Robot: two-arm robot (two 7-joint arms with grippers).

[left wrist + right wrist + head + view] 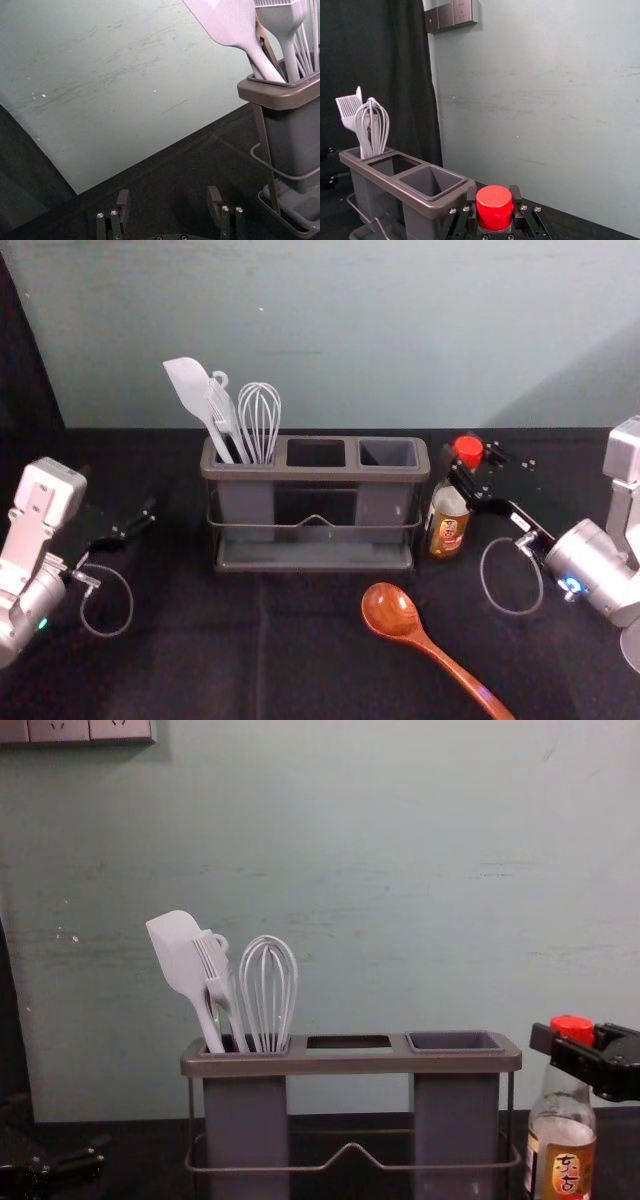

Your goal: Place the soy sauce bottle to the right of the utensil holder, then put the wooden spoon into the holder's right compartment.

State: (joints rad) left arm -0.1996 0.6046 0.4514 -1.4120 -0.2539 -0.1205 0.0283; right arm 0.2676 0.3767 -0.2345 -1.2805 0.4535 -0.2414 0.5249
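"Where is the soy sauce bottle (565,1160) now?"

"It stands upright directly below the right gripper (493,192), whose two fingers are clamped on the red cap (494,212) from both sides. The utensil holder (350,1063) is just to the left of this gripper, so the placing seems nearly finished. Whether the bottle's base rests fully on the dark cloth (310,660) is difficult to say, as the black on black hides it."

"And how will such a bottle behave?"

"It looks like glass with liquid inside, so rather heavy, stiff and breakable. The cap is smooth and may slip, and a hold so high can let the bottom swing. It would be wise to open the fingers evenly and rise straight up."

"What about the left gripper (168,194)?"

"It is idle, with its fingers apart, to the left of the holder."

"Then comes the wooden spoon (390,610)?"

"Yes, it lies nearer to the robot than the right gripper. It should be light and hard, but polished, therefore a little slippery. The middle of its handle (445,660) is the good place to take before the right compartment (456,1120)."
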